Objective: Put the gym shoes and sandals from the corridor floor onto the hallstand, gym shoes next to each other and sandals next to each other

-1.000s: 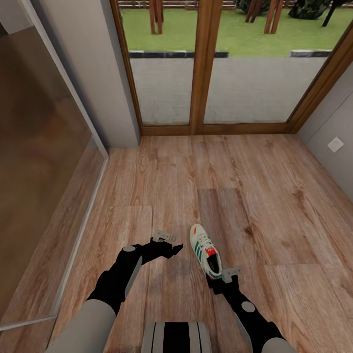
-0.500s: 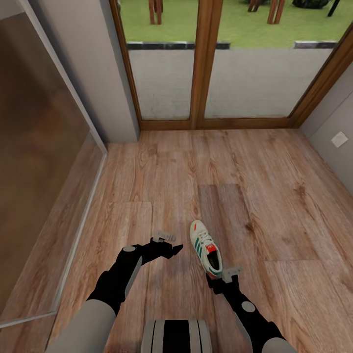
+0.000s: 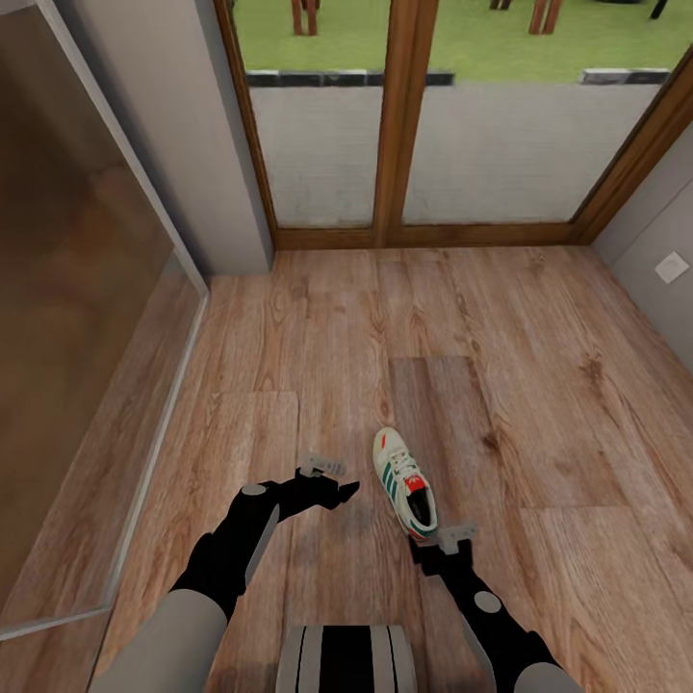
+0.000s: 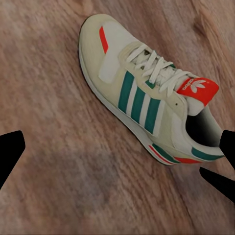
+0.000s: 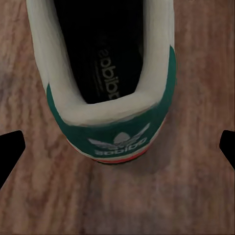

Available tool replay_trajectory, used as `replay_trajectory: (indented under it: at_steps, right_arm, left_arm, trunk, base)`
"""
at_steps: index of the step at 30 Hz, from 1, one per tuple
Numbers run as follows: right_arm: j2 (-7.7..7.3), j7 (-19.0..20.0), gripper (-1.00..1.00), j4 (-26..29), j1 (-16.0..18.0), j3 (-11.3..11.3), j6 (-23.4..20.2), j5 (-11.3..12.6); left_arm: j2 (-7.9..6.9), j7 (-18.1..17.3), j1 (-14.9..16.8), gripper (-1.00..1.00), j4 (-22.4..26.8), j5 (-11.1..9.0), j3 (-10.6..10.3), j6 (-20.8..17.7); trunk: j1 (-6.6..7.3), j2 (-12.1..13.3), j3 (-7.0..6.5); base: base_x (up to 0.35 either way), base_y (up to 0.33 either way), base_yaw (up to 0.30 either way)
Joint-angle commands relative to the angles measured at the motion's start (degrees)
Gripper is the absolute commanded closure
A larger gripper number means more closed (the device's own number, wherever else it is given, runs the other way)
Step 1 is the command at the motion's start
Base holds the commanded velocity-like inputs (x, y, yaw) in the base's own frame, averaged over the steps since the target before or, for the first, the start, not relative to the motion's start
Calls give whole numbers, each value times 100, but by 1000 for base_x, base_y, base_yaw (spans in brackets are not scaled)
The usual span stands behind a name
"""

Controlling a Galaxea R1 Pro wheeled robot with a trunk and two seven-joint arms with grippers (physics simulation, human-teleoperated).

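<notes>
Right gripper [image 3: 430, 551] open just behind the shoe [image 3: 404, 483] heel — left gripper [image 3: 345, 493] open beside it on the floor [image 3: 539, 404]

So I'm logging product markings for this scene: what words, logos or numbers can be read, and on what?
"adidas": printed on the dark insole of the gym shoe.
Trefoil logo, wording under it too blurred to read: on the green heel tab.
White trefoil, no legible text: on the red tongue.
No numbers anywhere.
</notes>
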State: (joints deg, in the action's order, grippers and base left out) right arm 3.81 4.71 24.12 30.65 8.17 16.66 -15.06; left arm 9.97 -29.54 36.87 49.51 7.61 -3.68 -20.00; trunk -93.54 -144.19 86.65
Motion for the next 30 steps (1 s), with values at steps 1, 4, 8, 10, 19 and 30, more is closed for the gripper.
replay_trajectory:
  at_steps: [1, 4, 8, 10, 19, 30]
  right_arm:
    - [6, 22, -100, 1, 2, 48, 20, -32]
    - [6, -24, -100, 4, 2, 45, 16, -32]
    - [6, -35, -100, -1, 2, 45, 13, -32]
    - [6, -34, -100, -2, 2, 44, 13, -32]
    - [13, -32, -100, -12, 2, 36, 4, -40]
    - [13, -32, -100, -12, 2, 36, 4, -40]
  left_arm:
    - [3, -33, 2, -100, 9, 51, 9, -18]
    - [3, -34, -1, -100, 13, 49, 13, -15]
    - [3, -33, 9, -100, 18, 47, 15, -13]
    - [3, -30, 10, -100, 17, 47, 17, -13]
    - [-3, -28, 16, -100, 11, 44, 23, -13]
    - [2, -25, 23, -100, -2, 46, 24, -13]
  trunk:
    - [1, -1, 4]
    - [1, -1, 4]
    - [1, -1, 5]
    - [1, -1, 5]
    - [1, -1, 5]
    - [1, -1, 5]
  base:
    - [0, 0, 0]
    - [0, 0, 0]
    - [54, 0, 0]
    - [126, 0, 0]
    - [28, 0, 0]
    - [63, 0, 0]
